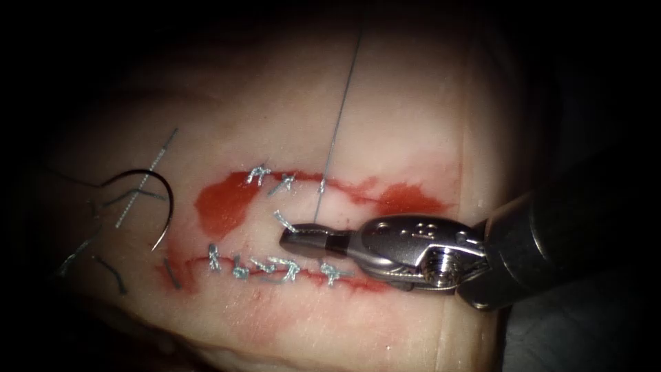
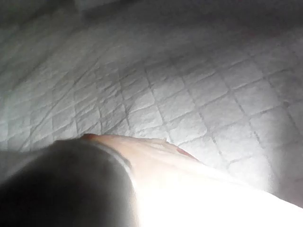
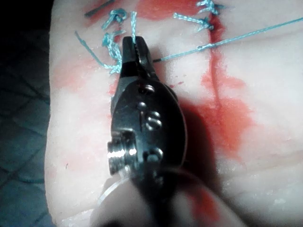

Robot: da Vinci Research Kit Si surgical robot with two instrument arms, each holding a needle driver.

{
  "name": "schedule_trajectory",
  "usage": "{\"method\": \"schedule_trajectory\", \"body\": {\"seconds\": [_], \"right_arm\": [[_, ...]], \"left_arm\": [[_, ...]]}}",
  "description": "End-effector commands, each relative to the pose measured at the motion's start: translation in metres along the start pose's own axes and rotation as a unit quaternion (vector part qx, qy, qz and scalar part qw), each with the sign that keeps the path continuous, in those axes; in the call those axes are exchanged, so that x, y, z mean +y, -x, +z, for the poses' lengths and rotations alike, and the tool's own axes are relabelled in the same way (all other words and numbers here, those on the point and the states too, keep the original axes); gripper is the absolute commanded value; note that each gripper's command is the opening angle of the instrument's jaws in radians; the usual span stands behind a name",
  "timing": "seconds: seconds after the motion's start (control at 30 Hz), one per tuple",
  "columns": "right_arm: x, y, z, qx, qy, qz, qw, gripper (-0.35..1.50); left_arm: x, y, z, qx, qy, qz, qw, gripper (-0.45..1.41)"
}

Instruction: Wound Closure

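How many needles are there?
1. The curved needle lies on the tissue, left of the cut, no tool holding it. The right tool seems shut on the thread. Another could hide in the dark.

Right tool [image 1: 292, 238]: polished metal with glossy highlights, jaw faces finely ridged. Tissue [image 1: 406, 103]: pale, moist, soft sheen, with glossy red fluid [image 1: 224, 203]. Thread [image 1: 342, 96]: braided, matt. Needle [image 1: 155, 200]: dark, smooth metal. Quilted cloth [image 2: 199, 90]: matt.
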Motion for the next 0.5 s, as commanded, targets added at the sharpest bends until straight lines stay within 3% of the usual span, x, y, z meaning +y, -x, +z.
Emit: {"method": "schedule_trajectory", "body": {"seconds": [0.03,0.33,0.4,0.43,0.47,0.5], "right_arm": [[0.0003,-0.0002,0.001,-0.001,0.003,0.006,1.0,-0.35],[0.0006,-0.0005,0.0013,0.008,0.017,0.015,1.0,-0.35],[0.0004,-0.0001,0.0012,0.005,-0.003,0.021,1.0,-0.35],[0.0003,0.0002,0.0012,-0.002,-0.016,0.014,1.0,0.12],[0.0003,0.0002,0.0012,-0.002,-0.016,0.014,1.0,0.12],[0.0,0.001,0.0008,-0.022,-0.038,0.015,0.999,0.88]], "left_arm": [[0.0005,0.0006,0.0007,0.0,0.001,0.0,1.0,-0.45],[0.0002,0.0005,0.0011,0.005,0.005,-0.001,1.0,-0.45],[0.0001,0.0002,0.0007,0.004,0.003,0.001,1.0,-0.45],[0.0,0.0,0.0003,0.002,0.0,0.002,1.0,-0.45],[0.0,0.0,0.0003,0.002,0.0,0.002,1.0,-0.45],[0.0,-0.0004,-0.0007,-0.002,-0.008,0.005,1.0,-0.45]]}}
